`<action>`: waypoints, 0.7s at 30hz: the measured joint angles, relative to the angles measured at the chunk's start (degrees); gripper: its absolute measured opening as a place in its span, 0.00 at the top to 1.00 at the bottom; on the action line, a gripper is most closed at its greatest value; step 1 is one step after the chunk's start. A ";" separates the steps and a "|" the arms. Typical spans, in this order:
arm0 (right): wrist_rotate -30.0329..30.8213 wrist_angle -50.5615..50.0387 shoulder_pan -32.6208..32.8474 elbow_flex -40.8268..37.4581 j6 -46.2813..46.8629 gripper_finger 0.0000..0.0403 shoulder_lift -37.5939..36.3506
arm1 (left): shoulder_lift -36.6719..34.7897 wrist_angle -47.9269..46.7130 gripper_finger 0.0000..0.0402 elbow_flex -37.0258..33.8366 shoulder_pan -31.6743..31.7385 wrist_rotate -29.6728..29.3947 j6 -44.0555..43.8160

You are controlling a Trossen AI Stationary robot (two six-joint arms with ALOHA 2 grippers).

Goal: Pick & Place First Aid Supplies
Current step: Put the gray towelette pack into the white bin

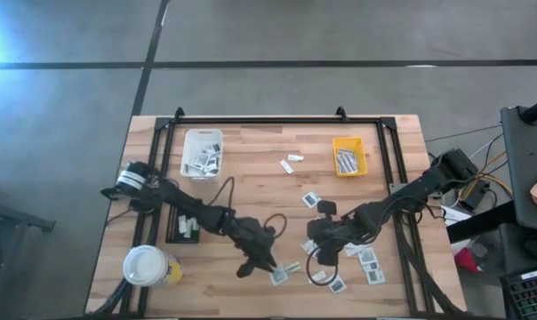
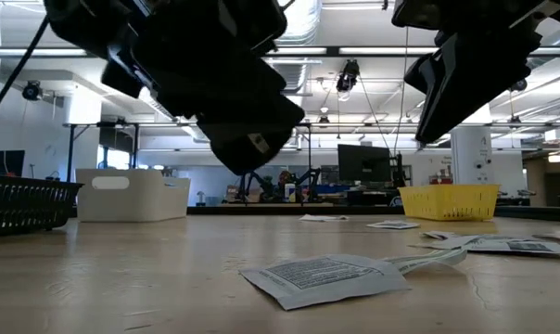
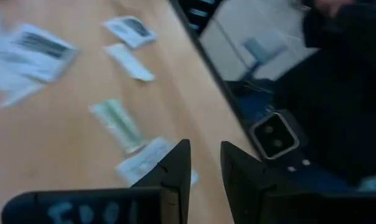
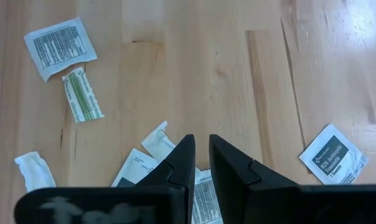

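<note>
The first aid supplies lie loose on the wooden table: a white printed packet (image 1: 278,276) with a green-striped strip (image 1: 292,267) beside it, and more packets (image 1: 368,260) toward the right. My left gripper (image 1: 261,264) hovers low over the table's near middle, just left of that packet. Its fingers (image 3: 205,150) are slightly apart with nothing between them; a packet (image 3: 143,163) and the strip (image 3: 116,122) lie on the wood below. My right gripper (image 1: 318,249) hangs above several packets (image 4: 138,167), its fingers (image 4: 202,142) a narrow slit apart and empty.
A white tray (image 1: 202,152) at the far left and a yellow tray (image 1: 348,156) at the far right both hold pieces. A black tray (image 1: 183,228) and a white-lidded yellow cup (image 1: 148,266) stand at the near left. Black rails (image 1: 277,122) frame the table.
</note>
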 joint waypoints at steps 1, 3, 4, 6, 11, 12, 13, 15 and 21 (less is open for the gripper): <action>0.01 0.16 0.00 -0.08 0.02 0.89 0.00 | 0.94 -0.04 0.80 1.00 0.00 1.50 0.03; 0.01 0.32 0.00 -0.28 0.00 0.89 0.00 | 2.43 -0.32 0.80 2.66 0.03 3.64 0.07; 0.01 0.50 0.00 -0.39 0.00 0.89 0.00 | 2.98 -0.77 0.80 3.38 0.08 4.48 0.09; 0.01 0.72 0.00 -0.59 0.00 0.89 0.00 | 4.10 -1.13 0.80 4.45 0.18 5.87 0.11; 0.00 0.87 0.00 -1.04 0.00 0.89 0.00 | 6.82 -1.58 0.80 4.71 0.50 6.99 0.09; 0.01 0.91 0.00 -1.09 0.00 0.89 0.00 | 7.36 -1.71 0.80 4.57 0.60 7.03 0.03; 0.01 0.96 0.00 -1.18 0.00 0.89 0.00 | 7.97 -1.54 0.80 4.57 0.73 7.07 -0.26; 0.01 1.06 0.00 -1.27 0.00 0.89 0.00 | 9.18 -1.61 0.80 4.58 1.01 7.07 -1.13; 0.01 1.37 -0.03 -1.29 -0.14 0.89 0.00 | 10.61 -2.04 0.80 4.60 1.57 7.16 -1.30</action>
